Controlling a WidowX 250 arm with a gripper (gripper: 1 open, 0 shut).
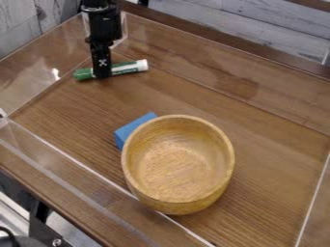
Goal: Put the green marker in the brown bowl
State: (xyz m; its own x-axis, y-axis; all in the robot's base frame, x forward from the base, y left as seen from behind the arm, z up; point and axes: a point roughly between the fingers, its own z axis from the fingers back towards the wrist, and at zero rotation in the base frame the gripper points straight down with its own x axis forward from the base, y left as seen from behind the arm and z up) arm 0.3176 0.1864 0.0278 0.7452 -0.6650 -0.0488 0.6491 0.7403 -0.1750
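The green marker (126,67) lies flat on the wooden table at the far left, its white barrel pointing right and its green end to the left. My gripper (99,71) points straight down and stands low over the marker's left part, its black fingers on either side of the barrel. The small picture does not show whether the jaws press on it. The brown bowl (178,166), wide and light-coloured, sits empty near the front middle, well apart from the gripper.
A small blue block (131,128) lies against the bowl's far left side. Clear plastic walls (52,154) ring the table surface. A small white stand (119,39) sits just behind the gripper.
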